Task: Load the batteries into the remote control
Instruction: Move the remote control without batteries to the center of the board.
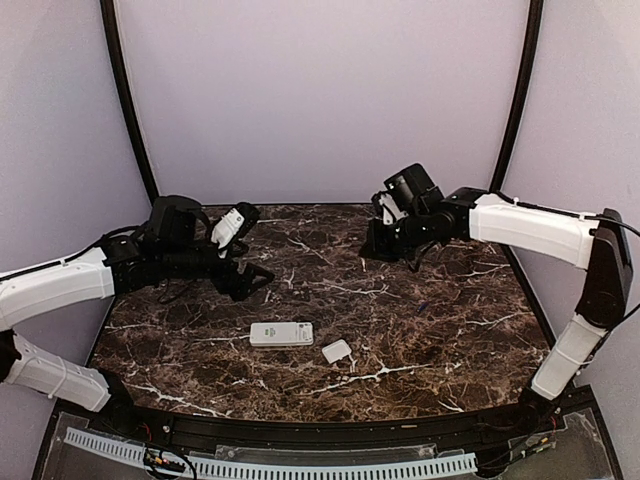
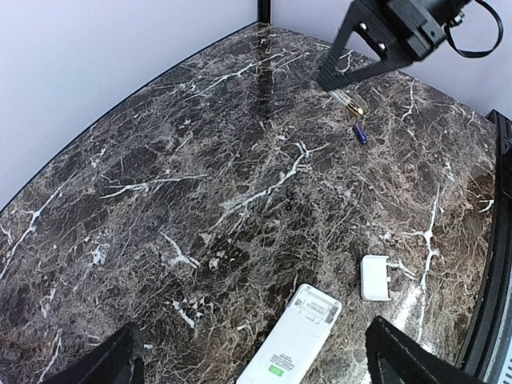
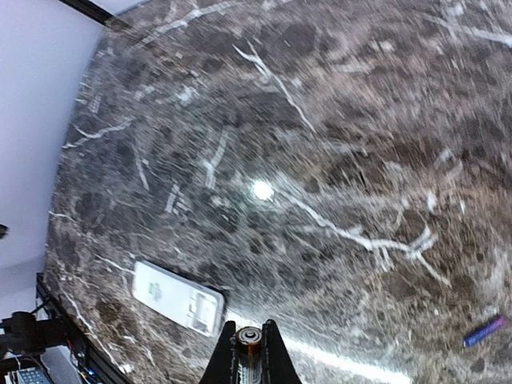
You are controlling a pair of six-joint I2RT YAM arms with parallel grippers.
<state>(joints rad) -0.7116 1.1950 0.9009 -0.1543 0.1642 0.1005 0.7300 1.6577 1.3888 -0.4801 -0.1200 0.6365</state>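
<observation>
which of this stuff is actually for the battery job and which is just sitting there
For the job:
- remote control, lying flat
- battery, held in the right gripper
- second battery, lying loose near that gripper

Just lying about:
- small white cover plate, beside the remote, touched by neither arm; possibly its battery lid, so only needed afterwards

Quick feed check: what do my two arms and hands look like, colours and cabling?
The left arm and right arm have white boxy shells with black joints. The left hand and right hand are black, with slim tapered fingers. Thin black cables loop near each wrist. No markings are readable.
</observation>
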